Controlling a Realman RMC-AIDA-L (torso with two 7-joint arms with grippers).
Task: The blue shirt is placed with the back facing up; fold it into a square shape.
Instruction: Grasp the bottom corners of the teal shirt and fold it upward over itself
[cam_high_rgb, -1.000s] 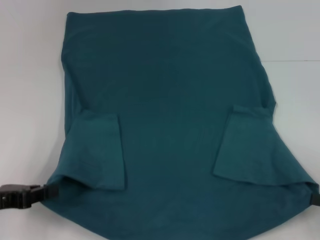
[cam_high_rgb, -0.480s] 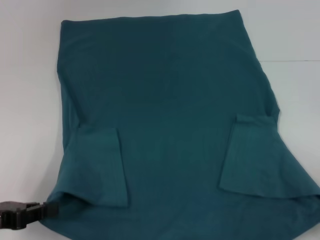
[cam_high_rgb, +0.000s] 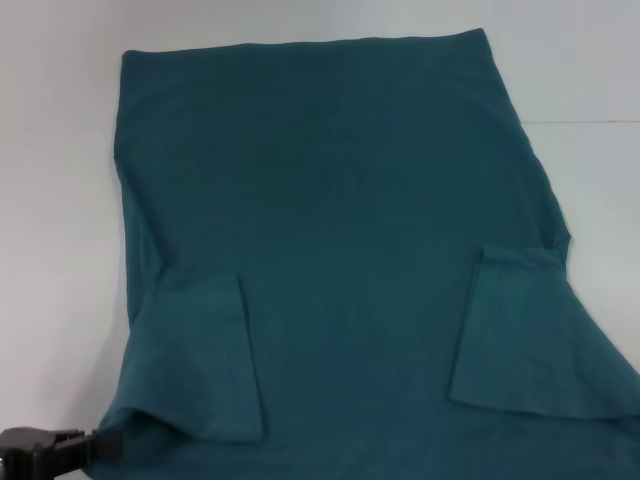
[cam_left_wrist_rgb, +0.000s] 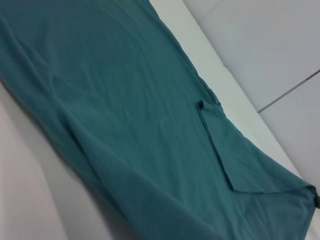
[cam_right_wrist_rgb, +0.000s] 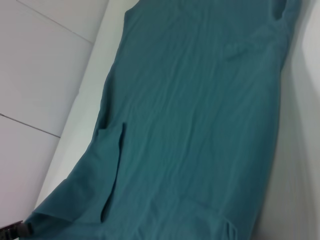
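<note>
The blue shirt (cam_high_rgb: 340, 250) lies spread on the white table (cam_high_rgb: 55, 200), plain side up, with both short sleeves folded inward onto the body. At the near left edge of the head view my left gripper (cam_high_rgb: 98, 444) is shut on the shirt's near left corner, which is lifted slightly. The right wrist view shows the same gripper (cam_right_wrist_rgb: 14, 229) at that corner. My right gripper is outside the head view. In the left wrist view only a dark tip of the right gripper (cam_left_wrist_rgb: 317, 201) shows, at the raised near right corner of the shirt (cam_left_wrist_rgb: 125, 115).
The table's far edge (cam_left_wrist_rgb: 235, 100) borders a grey tiled floor (cam_left_wrist_rgb: 280, 45), which the right wrist view also shows as floor (cam_right_wrist_rgb: 40, 75). Bare table surface lies on both sides of the shirt.
The whole shirt has slid toward me, its far hem and folded sleeves now nearer. The left gripper moved nearer with its corner, and the right gripper has left the head view.
</note>
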